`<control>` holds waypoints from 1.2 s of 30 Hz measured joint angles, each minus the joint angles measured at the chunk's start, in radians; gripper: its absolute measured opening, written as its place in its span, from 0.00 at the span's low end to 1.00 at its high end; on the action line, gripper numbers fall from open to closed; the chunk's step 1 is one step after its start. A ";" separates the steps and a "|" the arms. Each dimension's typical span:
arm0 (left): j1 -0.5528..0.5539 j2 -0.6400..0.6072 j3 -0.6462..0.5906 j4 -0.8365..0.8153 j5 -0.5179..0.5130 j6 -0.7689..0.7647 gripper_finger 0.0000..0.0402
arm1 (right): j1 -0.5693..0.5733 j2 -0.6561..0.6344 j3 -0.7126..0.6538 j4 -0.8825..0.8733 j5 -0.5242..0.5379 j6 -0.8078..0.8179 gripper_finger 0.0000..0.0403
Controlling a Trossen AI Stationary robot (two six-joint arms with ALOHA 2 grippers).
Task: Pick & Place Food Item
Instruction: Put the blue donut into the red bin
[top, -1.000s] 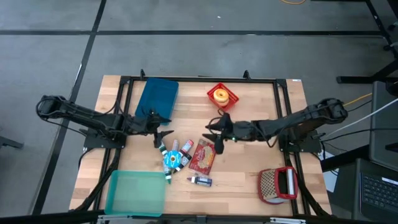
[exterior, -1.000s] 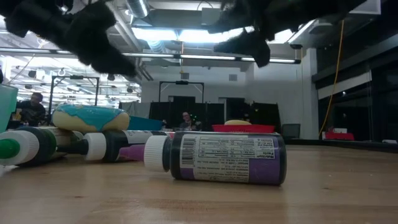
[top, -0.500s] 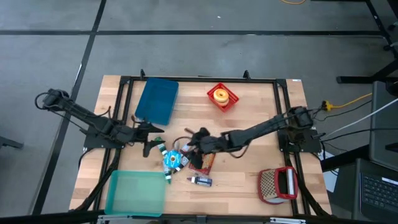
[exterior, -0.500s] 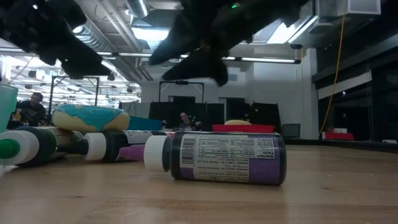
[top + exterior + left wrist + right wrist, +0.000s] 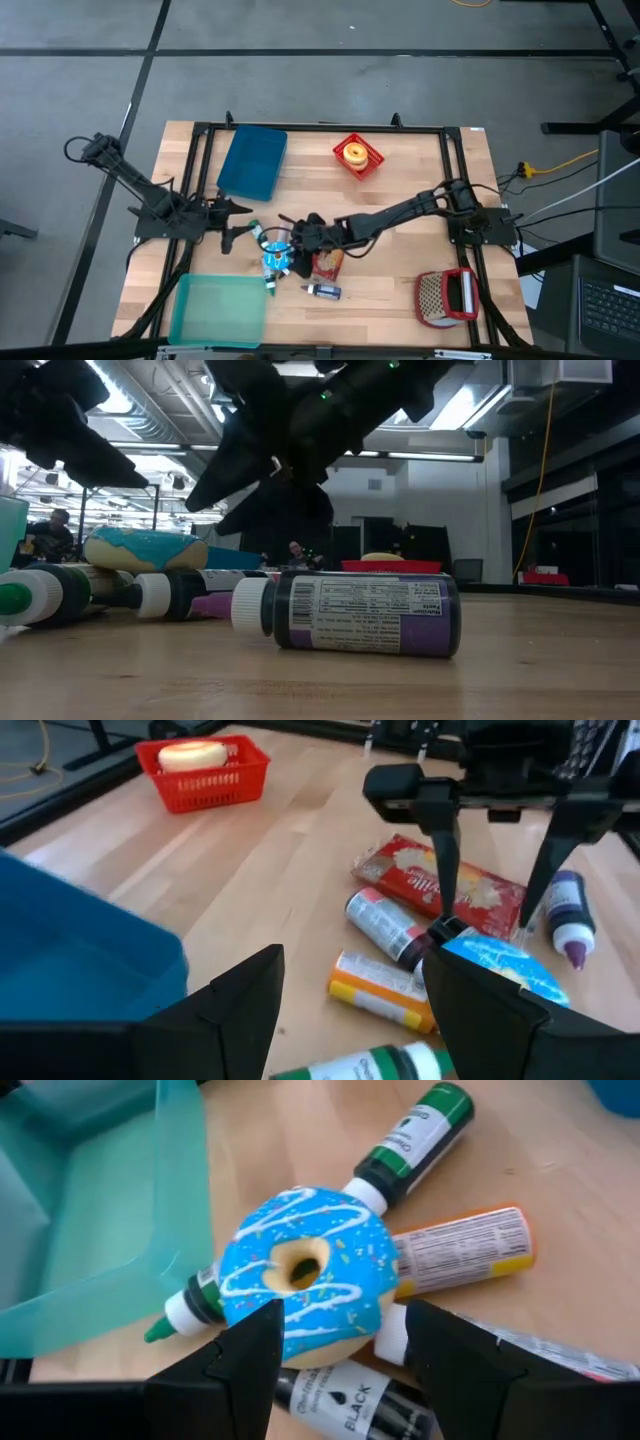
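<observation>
Right gripper point(image 5: 292, 238) now reaches over blue donut point(image 5: 276, 258), jaws wide; left gripper point(image 5: 238, 220) retracted, jaws wide.

We look into a lab or workshop: a wooden table point(image 5: 400, 190) in a black frame point(image 5: 320, 127) on grey concrete floor point(image 5: 300, 60), exposed ducts point(image 5: 170, 400), strip lights point(image 5: 430, 456), seated people point(image 5: 45, 535) at benches beyond.

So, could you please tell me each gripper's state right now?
Left gripper: open, holding nothing.
Right gripper: open, fingers above the blue doughnut, nothing held.
</observation>
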 joint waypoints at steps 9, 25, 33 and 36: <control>-0.063 -0.003 0.000 -0.005 -0.066 -0.036 0.58 | -0.015 0.000 0.000 -0.003 -0.001 0.021 0.53; -0.072 -0.003 0.000 -0.003 -0.087 -0.041 0.58 | -0.030 0.074 -0.001 0.114 -0.042 0.047 0.53; -0.072 -0.003 0.000 -0.003 -0.087 -0.041 0.58 | -0.039 0.074 0.074 0.086 -0.056 0.008 0.53; -0.072 -0.003 0.000 -0.003 -0.086 -0.046 0.58 | -0.039 0.074 0.129 0.017 -0.038 -0.020 0.53</control>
